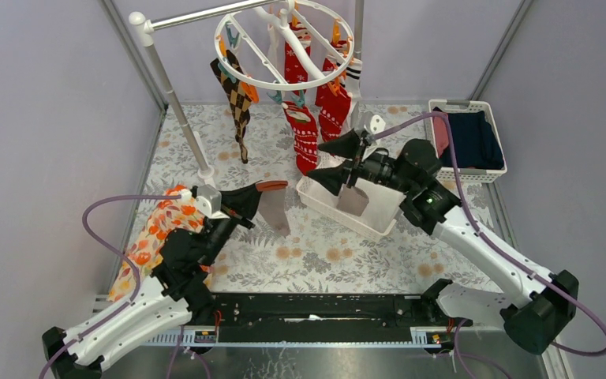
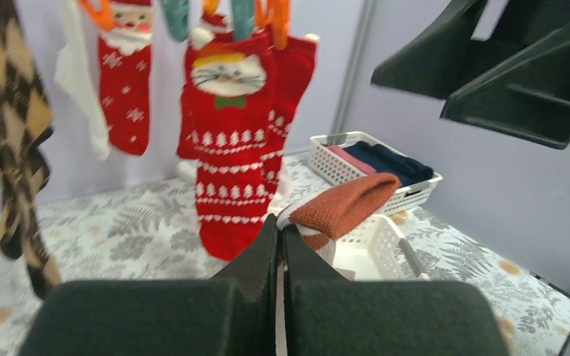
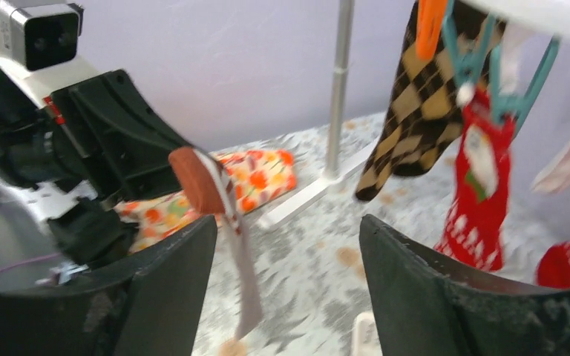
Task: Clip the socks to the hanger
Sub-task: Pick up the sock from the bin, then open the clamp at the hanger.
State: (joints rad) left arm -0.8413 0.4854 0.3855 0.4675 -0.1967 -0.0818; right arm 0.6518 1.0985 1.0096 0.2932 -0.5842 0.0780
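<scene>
The white ring hanger [image 1: 284, 49] hangs at the back with an argyle sock [image 1: 237, 101], red Christmas socks [image 1: 304, 136] and a white striped-cuff sock [image 1: 353, 75] clipped on. My left gripper [image 1: 257, 194] is shut on a taupe-grey sock [image 1: 273, 212] with a rust cuff, which dangles above the table. In the left wrist view the jaws [image 2: 280, 224] pinch it just below the rust cuff [image 2: 345, 204]. My right gripper [image 1: 338, 163] is open and empty, to the right of that sock and facing it. In the right wrist view [image 3: 288, 248] the sock [image 3: 239, 256] hangs beside the left finger.
A white slatted basket [image 1: 379, 221] under the right gripper holds another taupe sock [image 1: 354, 201]. A second basket [image 1: 489, 170] at the back right holds folded navy and pink clothes. The orange floral cloth [image 1: 158, 225] lies at the left. The grey pole [image 1: 177, 103] stands at the back left.
</scene>
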